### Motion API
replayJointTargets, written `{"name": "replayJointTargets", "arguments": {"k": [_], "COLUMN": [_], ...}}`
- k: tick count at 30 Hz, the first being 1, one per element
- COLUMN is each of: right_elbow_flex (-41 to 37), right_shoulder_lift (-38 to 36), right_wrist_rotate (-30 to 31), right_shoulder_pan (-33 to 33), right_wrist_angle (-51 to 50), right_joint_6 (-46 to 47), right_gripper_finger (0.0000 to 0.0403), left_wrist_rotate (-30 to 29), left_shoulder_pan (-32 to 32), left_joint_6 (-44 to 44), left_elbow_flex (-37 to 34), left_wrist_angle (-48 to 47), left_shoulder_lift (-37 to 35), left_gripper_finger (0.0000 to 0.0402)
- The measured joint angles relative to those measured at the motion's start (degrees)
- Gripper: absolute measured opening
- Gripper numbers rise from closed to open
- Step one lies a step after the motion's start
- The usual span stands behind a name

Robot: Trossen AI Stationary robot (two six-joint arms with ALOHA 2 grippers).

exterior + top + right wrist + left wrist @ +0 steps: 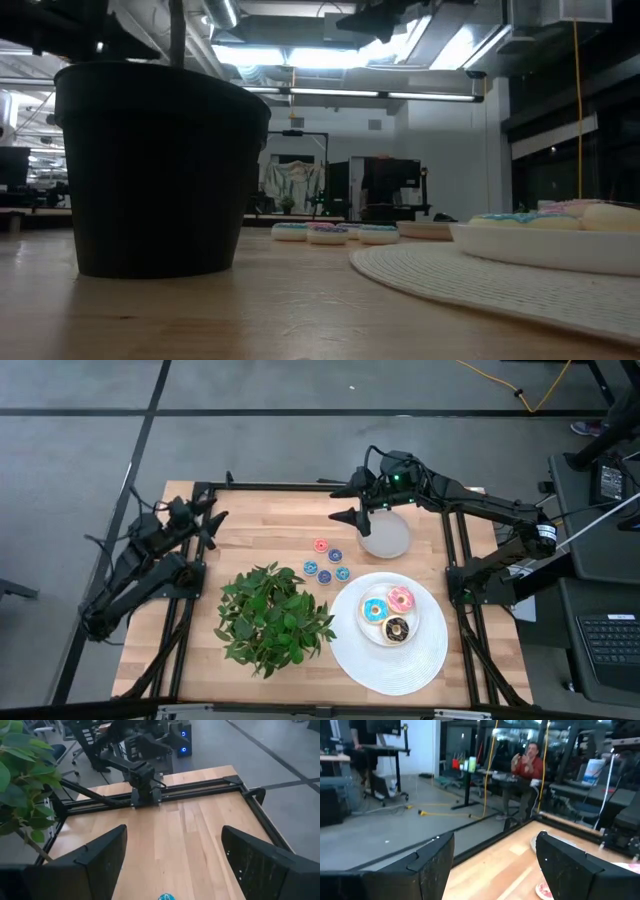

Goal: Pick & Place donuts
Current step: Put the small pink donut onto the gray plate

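Note:
Three ring donuts, iced light blue (376, 610), pink (401, 598) and dark brown (397, 629), lie together on a small white plate (412, 618). In the low view they show at the right, the blue one (510, 218) and the pink one (575, 207). Several tiny blue and red rings (325, 565) lie on the wood, also in the low view (328, 232). My right gripper (340, 503) (173, 830) hangs open above the far middle of the table, beside the grey dish. My left gripper (213, 525) (495, 837) is open at the far left, touching nothing.
A round grey dish (385, 535) sits near the far edge, under the right arm. A white woven mat (385, 660) lies beneath the plate. A leafy plant (272, 615) in a dark pot (160, 170) stands mid-table. A person (527, 767) sits beyond the table.

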Motion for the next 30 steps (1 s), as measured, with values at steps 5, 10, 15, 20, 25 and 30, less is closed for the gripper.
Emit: {"name": "replayJointTargets", "arguments": {"k": [5, 10, 15, 20, 25, 30], "right_elbow_flex": [0.0, 0.0, 0.0, 0.0, 0.0, 0.0], "right_shoulder_lift": [0.0, 0.0, 0.0, 0.0, 0.0, 0.0], "right_wrist_rotate": [0.0, 0.0, 0.0, 0.0, 0.0, 0.0], "right_shoulder_pan": [0.1, 0.1, 0.1, 0.1, 0.1, 0.1], "right_wrist_angle": [0.8, 0.8, 0.7, 0.5, 0.5, 0.4], "right_joint_6": [1.2, 3.7, 6.3, 6.1, 6.2, 7.3], "right_gripper_finger": [0.0324, 0.0324, 0.0324, 0.0324, 0.0324, 0.0323], "left_wrist_rotate": [-0.6, -1.8, -0.8, -0.2, -1.7, -3.3], "left_shoulder_pan": [-0.1, -0.1, -0.1, -0.1, -0.1, -0.1], "left_joint_6": [-0.3, -1.2, -1.6, -0.7, -0.7, -1.3], "left_elbow_flex": [-1.2, -4.5, -7.9, -12.2, -16.4, -19.6], "left_wrist_angle": [2.6, 3.1, 5.7, 13.7, 19.4, 21.1], "left_shoulder_lift": [1.0, 0.0, 0.0, 0.0, 0.0, 0.0], "left_gripper_finger": [0.0270, 0.0270, 0.0270, 0.0270, 0.0270, 0.0270]}}
